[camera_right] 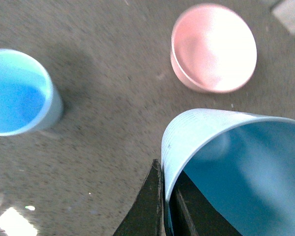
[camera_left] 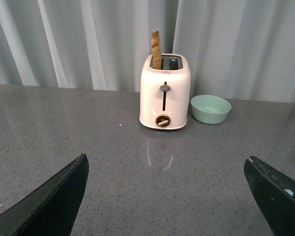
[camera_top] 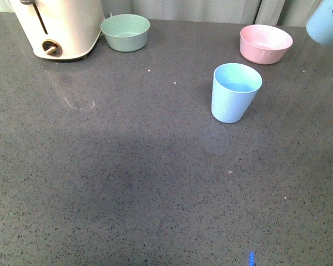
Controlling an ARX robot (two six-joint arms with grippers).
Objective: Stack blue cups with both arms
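One blue cup [camera_top: 235, 91] stands upright on the grey table, right of centre; the right wrist view shows it too [camera_right: 17, 93]. A second blue cup [camera_right: 226, 162] is held off the table by my right gripper [camera_right: 164, 196], which is shut on its rim, one finger outside the wall and one inside. In the front view this held cup [camera_top: 326, 23] shows at the top right corner, above and right of the standing cup. My left gripper [camera_left: 164, 196] is open over bare table, its two black fingers [camera_left: 54, 201] wide apart with nothing between them.
A pink bowl [camera_top: 265, 43] sits behind the standing cup. A pale green bowl [camera_top: 125, 32] and a cream toaster [camera_top: 58, 27] holding a slice of toast [camera_left: 156, 49] stand at the back left. Grey curtains hang behind the table.
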